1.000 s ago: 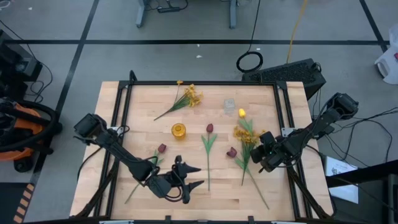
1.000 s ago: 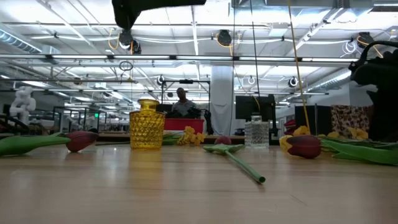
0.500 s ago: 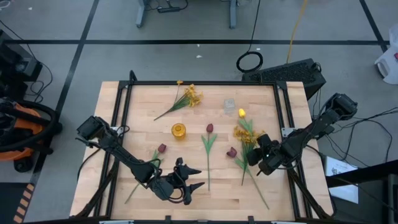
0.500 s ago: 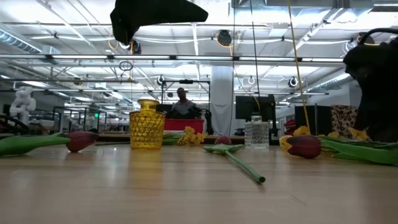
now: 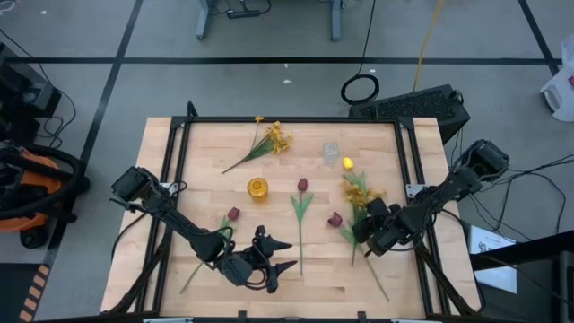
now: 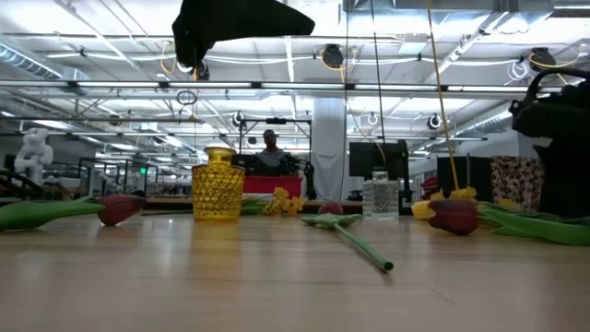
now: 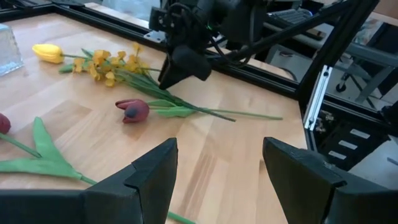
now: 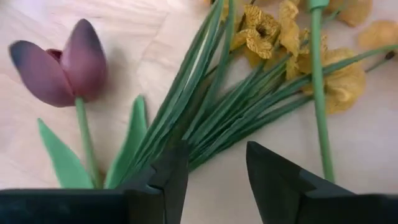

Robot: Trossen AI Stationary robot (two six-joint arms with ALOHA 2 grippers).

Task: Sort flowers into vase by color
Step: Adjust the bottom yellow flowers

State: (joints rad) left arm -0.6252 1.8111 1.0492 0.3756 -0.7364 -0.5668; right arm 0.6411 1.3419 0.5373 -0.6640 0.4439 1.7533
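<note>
Since the earlier frame, the right gripper (image 5: 360,231) has moved down over the yellow spray (image 5: 360,193) beside the dark red tulip (image 5: 334,219); its fingers (image 8: 273,168) are spread, holding nothing. These stems look light, thin and bendable, so grip mid-stem. The left gripper (image 5: 278,256), away from this tulip, waits open.

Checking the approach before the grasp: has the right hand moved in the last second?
Yes. In the high view the right hand has moved inward from the table's right rail, now over the yellow spray's stems near a red tulip.
</note>
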